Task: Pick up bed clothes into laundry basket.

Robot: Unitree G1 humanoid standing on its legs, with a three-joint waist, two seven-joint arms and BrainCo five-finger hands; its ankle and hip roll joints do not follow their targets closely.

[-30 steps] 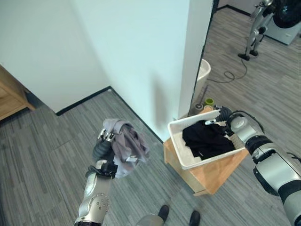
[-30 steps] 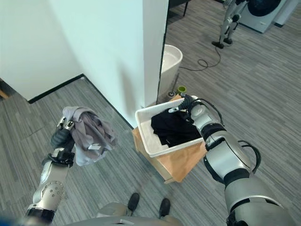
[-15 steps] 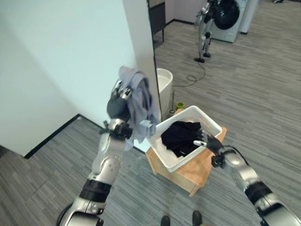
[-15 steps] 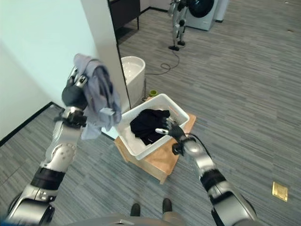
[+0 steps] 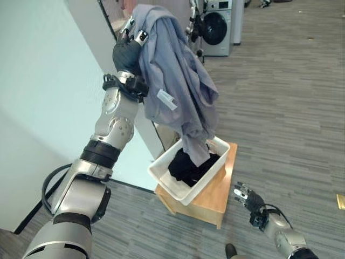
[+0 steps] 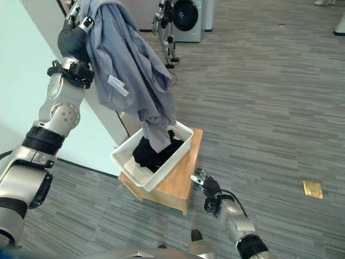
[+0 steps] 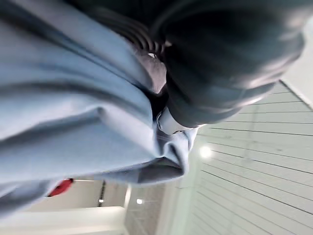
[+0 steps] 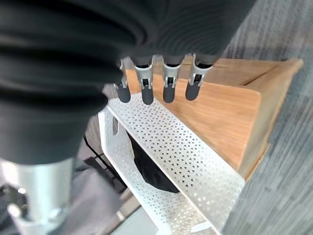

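Item: grey-blue garment (image 5: 175, 86), bunched at its top in the curled fingers of the left hand (image 5: 128, 49), which was raised high. The cloth hung well below that hand, its lowest end still above the white perforated laundry basket (image 5: 161, 174) and the black clothing (image 5: 186, 167) already inside.

Item: right hand (image 6: 207, 188), low and beside the wooden stand (image 6: 175, 186) under the basket; fingers relaxed and spread, holding nothing, clear of the basket wall.

Handling note: the drop would likely go best with the left hand lowered over the basket's middle before letting go, so the bulk piles inside rather than draping over the rim.

Clearances: white wall (image 5: 38, 108) close behind the left arm; open grey floor (image 6: 269, 108) beyond the right hand.
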